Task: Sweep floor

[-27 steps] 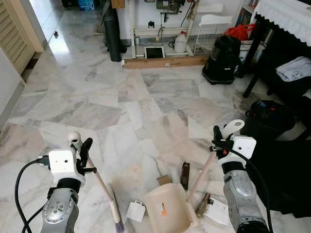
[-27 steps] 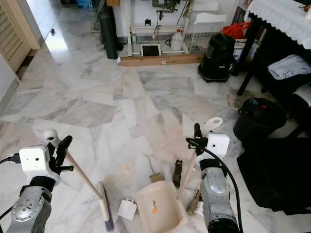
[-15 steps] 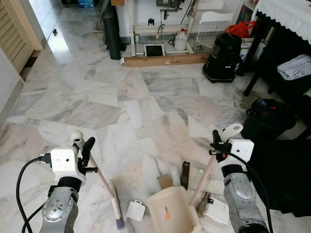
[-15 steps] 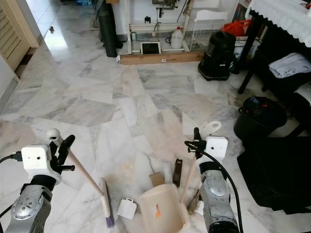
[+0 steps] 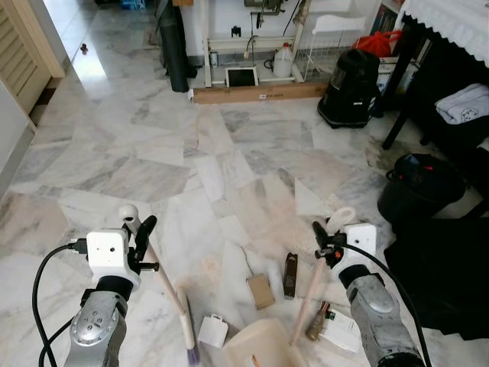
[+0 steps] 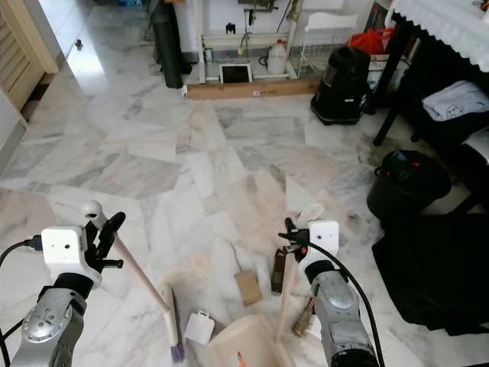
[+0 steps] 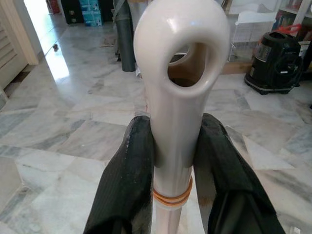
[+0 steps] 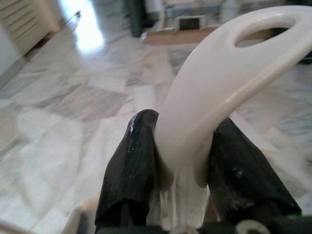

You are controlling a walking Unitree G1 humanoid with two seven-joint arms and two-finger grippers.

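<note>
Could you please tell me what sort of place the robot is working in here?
Probably a lived-in home, perhaps a utility or living area: a marble tiled floor, a black vacuum cleaner by the far wall, and a dark table with a white lace cloth.

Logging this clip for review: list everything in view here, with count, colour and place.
broom: 1, cream handle, purple bristles, slanting to the floor in front of the left arm
dustpan: 1, cream, low centre on the floor, long handle up to the right arm
litter: small white box, tan card, dark brown bar, between broom and dustpan handle
vacuum: 1, black, far right
bucket: 1, black, right
jug: 1, white, by the far wall
left claw: black, shut on broom
right claw: black, shut on dustpan
</note>
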